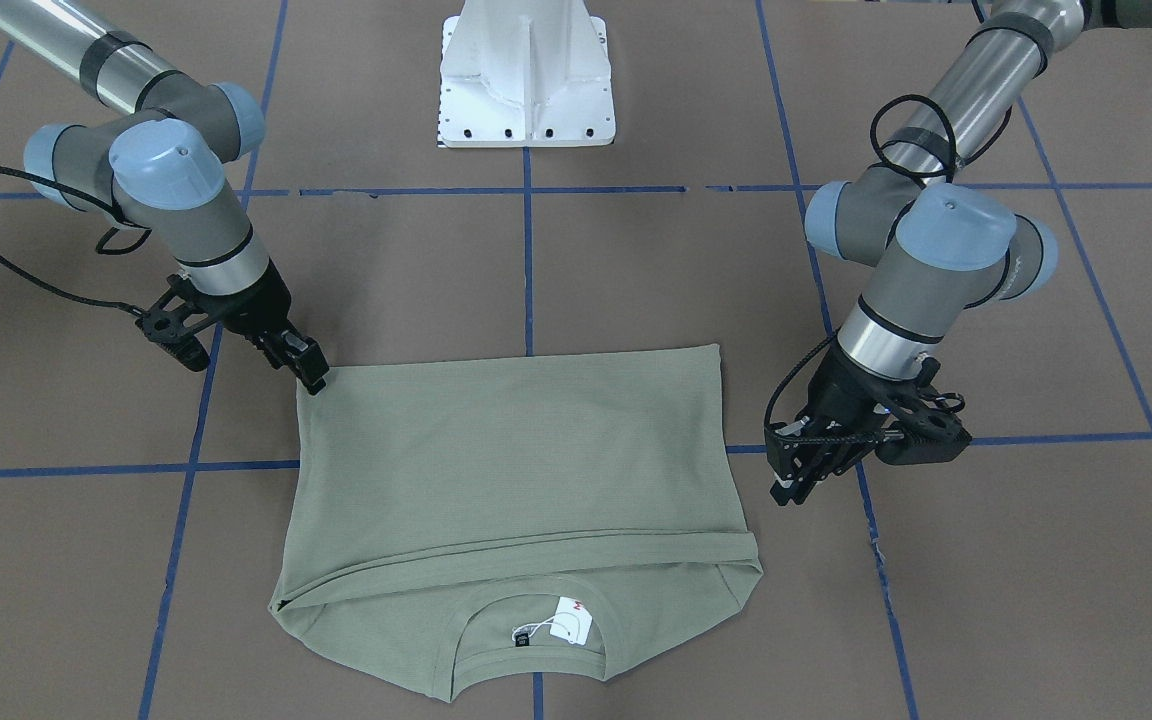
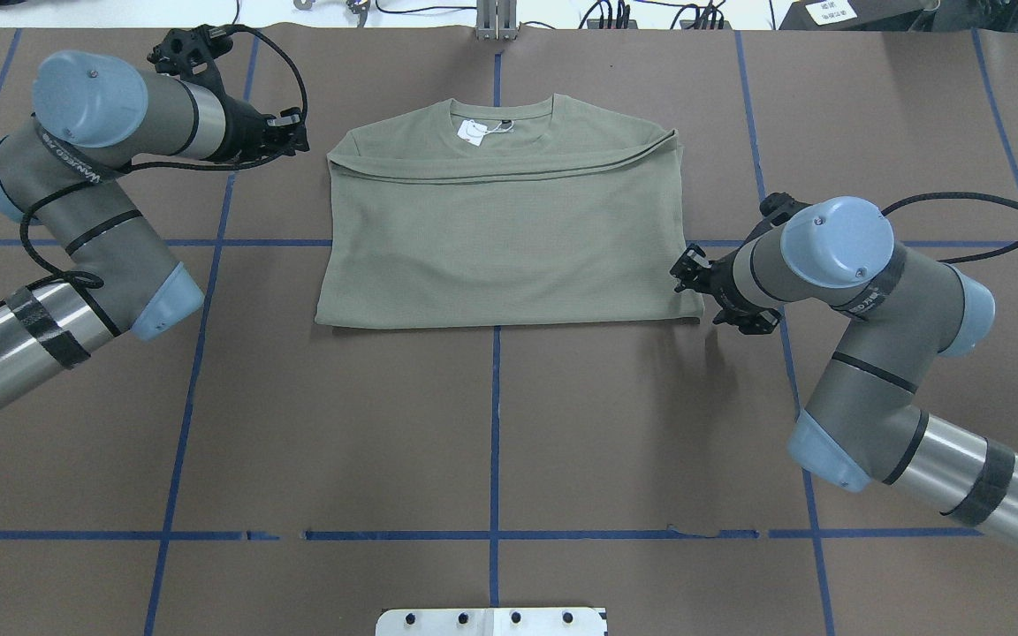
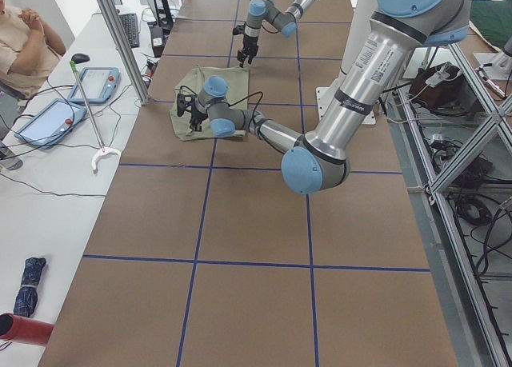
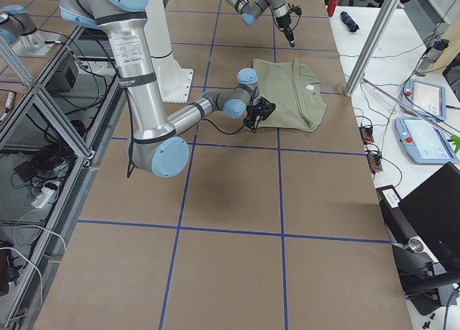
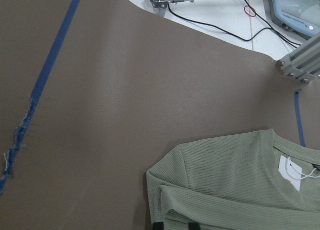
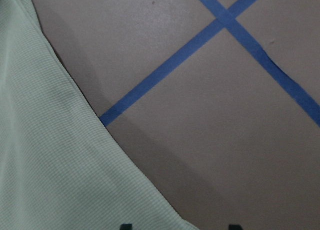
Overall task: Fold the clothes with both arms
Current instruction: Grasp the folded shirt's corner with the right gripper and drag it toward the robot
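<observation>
Right gripper (image 1: 312,376) touches the hem corner of the shirt (image 1: 516,450) in the front-facing view. The left gripper (image 1: 794,485) hangs just off the shirt's side edge, with wide table (image 1: 986,560) beyond each.

Overhead, the folded shirt lies mid-table near the far edge, collar outermost.

Only the right wrist view shows jaws wide apart, straddling that corner and gripping nothing. The left wrist view shows jaws narrowly parted, empty.

- Brown table (image 2: 385,424) is marked into squares by blue tape lines (image 2: 495,397).
- White pedestal base (image 1: 528,75) stands at the table's edge.
- A seated person (image 3: 24,39) is beside a white side bench holding two tablets (image 3: 94,83), a folded dark umbrella (image 3: 29,283) and cables.
</observation>
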You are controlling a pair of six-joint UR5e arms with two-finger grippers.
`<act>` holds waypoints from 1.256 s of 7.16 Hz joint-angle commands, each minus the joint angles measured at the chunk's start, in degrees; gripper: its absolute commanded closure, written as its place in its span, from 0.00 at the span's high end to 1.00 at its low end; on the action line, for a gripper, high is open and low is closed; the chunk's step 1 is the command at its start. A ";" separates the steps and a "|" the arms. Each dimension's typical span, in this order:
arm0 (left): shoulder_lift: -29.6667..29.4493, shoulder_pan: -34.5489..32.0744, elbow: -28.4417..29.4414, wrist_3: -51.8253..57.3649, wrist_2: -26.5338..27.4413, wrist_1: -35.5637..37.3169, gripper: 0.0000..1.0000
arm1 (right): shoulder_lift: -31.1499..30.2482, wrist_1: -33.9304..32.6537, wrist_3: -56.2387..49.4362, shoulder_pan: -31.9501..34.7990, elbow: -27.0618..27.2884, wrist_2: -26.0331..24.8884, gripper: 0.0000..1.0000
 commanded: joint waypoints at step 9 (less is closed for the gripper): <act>-0.17 0.00 -0.31 -0.12 -0.14 0.00 0.29 | -9.77 -0.99 0.52 -0.98 15.69 2.66 0.00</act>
